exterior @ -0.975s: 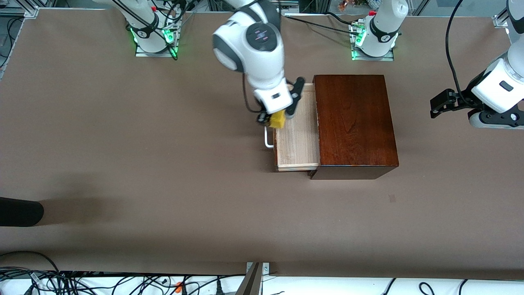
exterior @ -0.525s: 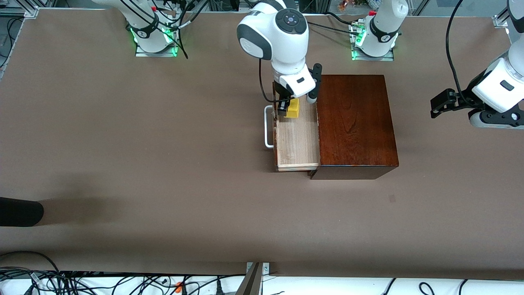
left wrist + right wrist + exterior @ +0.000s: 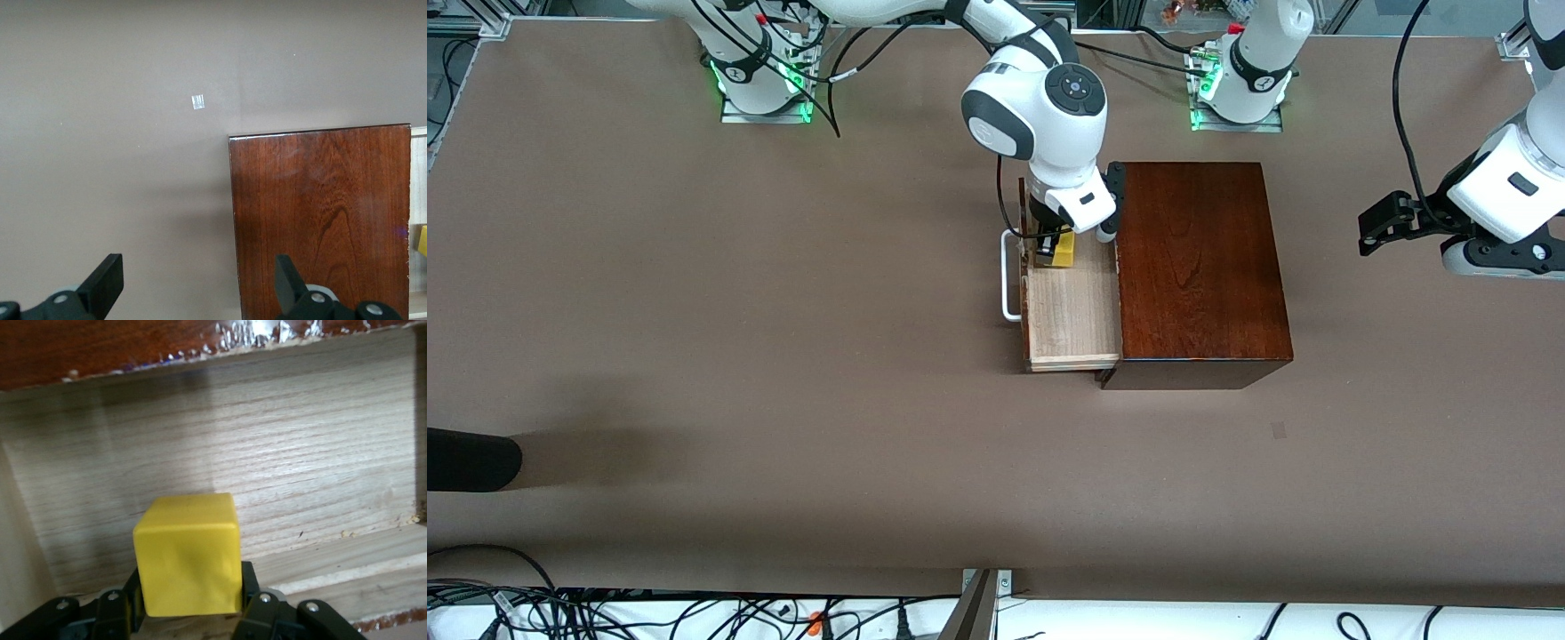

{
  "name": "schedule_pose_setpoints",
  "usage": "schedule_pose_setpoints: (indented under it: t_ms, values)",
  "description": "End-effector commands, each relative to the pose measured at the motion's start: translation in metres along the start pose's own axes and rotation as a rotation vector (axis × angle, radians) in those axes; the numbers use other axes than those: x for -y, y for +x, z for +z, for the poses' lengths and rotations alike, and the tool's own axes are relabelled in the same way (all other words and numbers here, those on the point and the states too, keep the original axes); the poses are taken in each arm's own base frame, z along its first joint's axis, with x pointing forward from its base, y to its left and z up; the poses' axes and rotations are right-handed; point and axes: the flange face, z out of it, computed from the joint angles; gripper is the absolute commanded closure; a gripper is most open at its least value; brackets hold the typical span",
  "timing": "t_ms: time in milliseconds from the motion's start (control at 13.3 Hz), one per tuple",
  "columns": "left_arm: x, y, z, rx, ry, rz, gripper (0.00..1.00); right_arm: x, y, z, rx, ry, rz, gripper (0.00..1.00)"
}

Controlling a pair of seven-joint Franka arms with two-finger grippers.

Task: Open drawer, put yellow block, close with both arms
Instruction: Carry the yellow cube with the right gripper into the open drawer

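The drawer point(image 3: 1074, 311) stands pulled out of the dark mahogany box point(image 3: 1196, 267), its white handle point(image 3: 1009, 276) toward the right arm's end of the table. My right gripper point(image 3: 1054, 249) is low inside the pale-wood tray point(image 3: 320, 453), shut on the yellow block point(image 3: 1064, 252), which fills the gap between the fingers point(image 3: 187, 553). My left gripper point(image 3: 1374, 233) waits open over the table at the left arm's end, beside the box point(image 3: 320, 220). Nothing is between its wide-apart fingers point(image 3: 107, 283).
A small pale mark point(image 3: 1279, 430) lies on the brown table nearer the front camera than the box. A black object point(image 3: 471, 458) juts in at the right arm's end. Cables run along the table's near edge.
My right gripper has carried the yellow block from over the drawer's handle edge to over the tray and lowered it into the drawer. The left arm has barely shifted.
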Motion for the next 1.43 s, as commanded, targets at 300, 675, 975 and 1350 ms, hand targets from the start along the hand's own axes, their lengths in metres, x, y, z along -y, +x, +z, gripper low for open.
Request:
schedule_pose_setpoints:
  t_ms: [300,675,975,1350]
  values:
    - [0.000,-0.002,-0.007,0.001,0.008,0.008,0.00,0.000,0.007,0.013,0.029,-0.059,-0.050,0.94]
    - [0.000,-0.002,-0.015,-0.015,0.009,0.015,0.00,-0.001,0.004,0.020,0.057,-0.092,-0.088,0.92]
    - [0.008,-0.002,-0.016,-0.017,0.008,0.004,0.00,-0.009,0.002,0.006,0.042,-0.096,-0.075,0.01]
    - [0.002,-0.002,-0.015,-0.015,0.006,0.012,0.00,-0.032,-0.002,-0.067,-0.013,-0.061,0.013,0.00]
